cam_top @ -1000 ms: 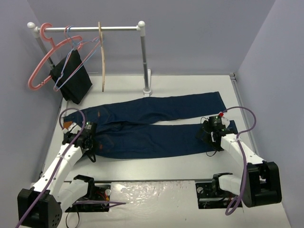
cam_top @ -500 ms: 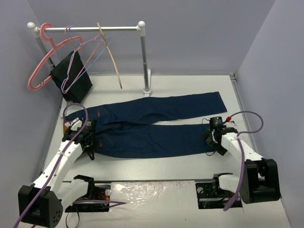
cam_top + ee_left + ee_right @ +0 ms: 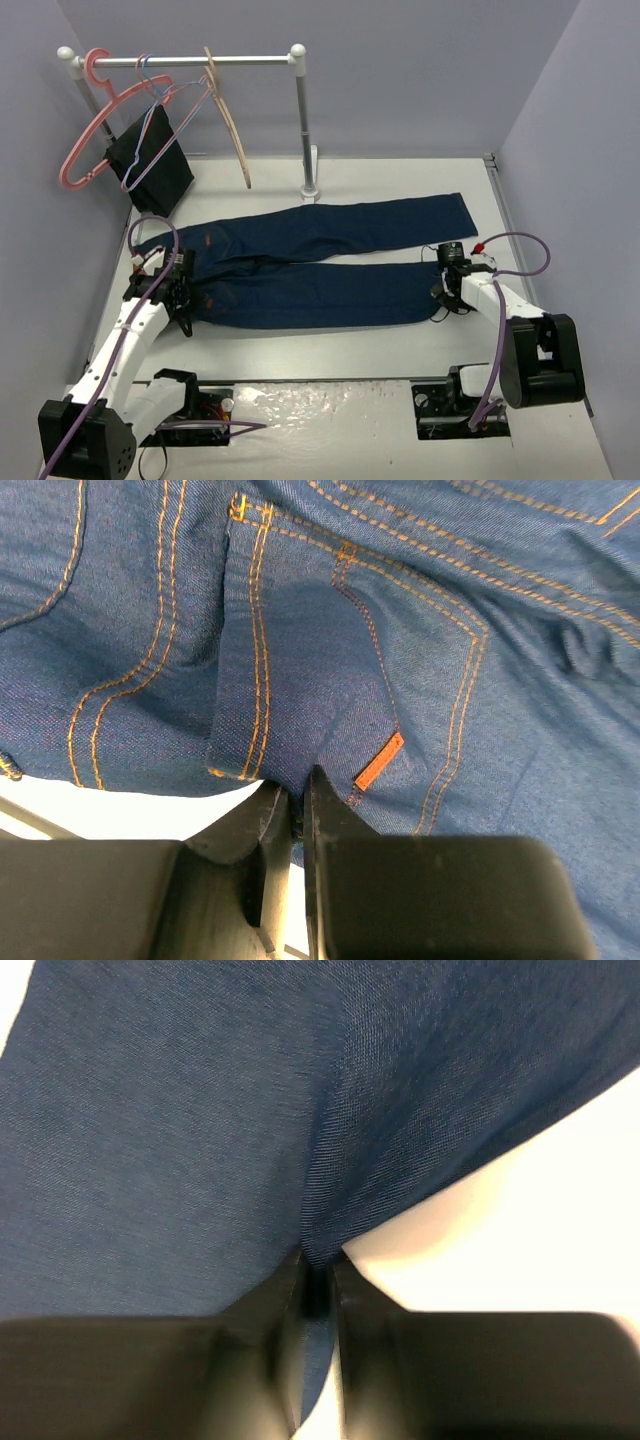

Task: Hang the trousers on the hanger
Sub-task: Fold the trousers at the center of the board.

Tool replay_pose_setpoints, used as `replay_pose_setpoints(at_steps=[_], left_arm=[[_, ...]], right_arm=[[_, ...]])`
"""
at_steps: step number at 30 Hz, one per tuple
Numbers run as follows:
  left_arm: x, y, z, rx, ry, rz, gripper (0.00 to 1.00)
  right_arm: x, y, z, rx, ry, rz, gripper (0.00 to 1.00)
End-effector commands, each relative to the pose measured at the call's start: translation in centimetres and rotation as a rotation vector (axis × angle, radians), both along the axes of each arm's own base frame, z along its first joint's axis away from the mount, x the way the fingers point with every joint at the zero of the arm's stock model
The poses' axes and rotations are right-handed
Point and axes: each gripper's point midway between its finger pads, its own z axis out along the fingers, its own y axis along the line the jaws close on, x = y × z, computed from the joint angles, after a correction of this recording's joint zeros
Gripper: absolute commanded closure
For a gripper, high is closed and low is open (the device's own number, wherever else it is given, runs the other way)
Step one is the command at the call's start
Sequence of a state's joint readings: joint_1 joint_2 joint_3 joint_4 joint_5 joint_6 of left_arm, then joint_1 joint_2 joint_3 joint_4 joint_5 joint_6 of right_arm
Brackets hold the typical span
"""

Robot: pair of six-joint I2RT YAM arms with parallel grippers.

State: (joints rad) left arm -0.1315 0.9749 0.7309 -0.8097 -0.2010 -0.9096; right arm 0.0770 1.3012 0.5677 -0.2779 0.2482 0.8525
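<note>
The dark navy trousers (image 3: 320, 262) lie flat across the table, waist at the left, two legs running right. My left gripper (image 3: 186, 300) is shut on the waist edge near a back pocket with an orange tab (image 3: 378, 761); its jaws pinch the denim (image 3: 298, 798). My right gripper (image 3: 447, 292) is shut on the hem end of the near leg; the cloth (image 3: 200, 1140) is pinched between its jaws (image 3: 318, 1280). The tan wooden hanger (image 3: 230, 115) hangs from the rail at the back, apart from both grippers.
A metal rail (image 3: 185, 60) on a post (image 3: 303, 130) stands at the back left. It carries a pink plastic hanger (image 3: 90, 130), thin wire hangers (image 3: 165, 125) and a small black cloth (image 3: 150, 160). Grey walls close in left, right and behind.
</note>
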Motion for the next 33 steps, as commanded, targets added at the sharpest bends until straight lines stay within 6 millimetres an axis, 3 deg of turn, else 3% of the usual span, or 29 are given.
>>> replay_pose_setpoints(at_steps=[1, 4, 8, 11, 18, 24, 28, 33], left_arm=[[1.8, 1.2, 4.1, 0.039, -0.108, -0.008, 1.0], [1.6, 1.8, 5.7, 0.068, -0.12, -0.019, 1.0], [1.0, 2.9, 8.7, 0.125, -0.141, -0.03, 1.0], [-0.2, 3.7, 10.5, 0.169, -0.157, -0.025, 1.0], [-6.3, 4.7, 11.8, 0.193, -0.121, 0.009, 1.0], [-10.1, 5.9, 13.5, 0.23, -0.149, 0.044, 1.0], [-8.9, 6.2, 14.5, 0.269, -0.159, 0.026, 1.0], [-4.6, 5.8, 14.8, 0.273, -0.172, 0.008, 1.0]], right_arm=[[0.0, -0.9, -0.2, -0.042, 0.019, -0.025, 1.0], [1.3, -1.5, 2.2, -0.078, -0.029, -0.013, 1.0], [3.2, -2.9, 8.0, -0.165, -0.129, -0.004, 1.0], [3.0, -4.0, 11.2, -0.223, -0.172, -0.008, 1.0], [0.1, -5.1, 15.0, -0.256, -0.23, -0.019, 1.0], [0.0, -5.4, 17.7, -0.27, -0.282, -0.03, 1.0], [1.5, -5.9, 19.3, -0.313, -0.281, -0.015, 1.0], [5.9, -6.0, 21.1, -0.336, -0.312, -0.002, 1.0]])
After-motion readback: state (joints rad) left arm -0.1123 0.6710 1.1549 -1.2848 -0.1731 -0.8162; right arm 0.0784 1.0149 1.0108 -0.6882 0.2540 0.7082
